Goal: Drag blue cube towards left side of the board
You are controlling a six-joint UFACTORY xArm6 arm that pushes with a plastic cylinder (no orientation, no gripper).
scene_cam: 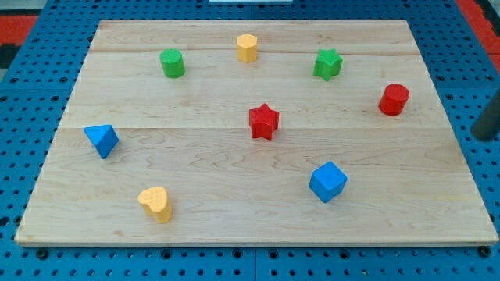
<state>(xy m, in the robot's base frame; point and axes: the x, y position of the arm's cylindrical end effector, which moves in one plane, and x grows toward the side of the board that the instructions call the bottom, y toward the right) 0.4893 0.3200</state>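
The blue cube [327,182] sits on the wooden board [234,226] at the lower right of the middle. My tip [481,134] shows as a dark rod at the view's right edge, just off the board's right side. It is well apart from the blue cube, to the cube's right and higher in the view. The nearest block to the tip is the red cylinder [394,100].
A blue triangular block [102,140] lies at the left. A yellow heart [155,204] is at the lower left. A red star [264,122] is in the middle. A green cylinder [172,63], a yellow hexagonal block [247,48] and a green star [328,64] stand along the top.
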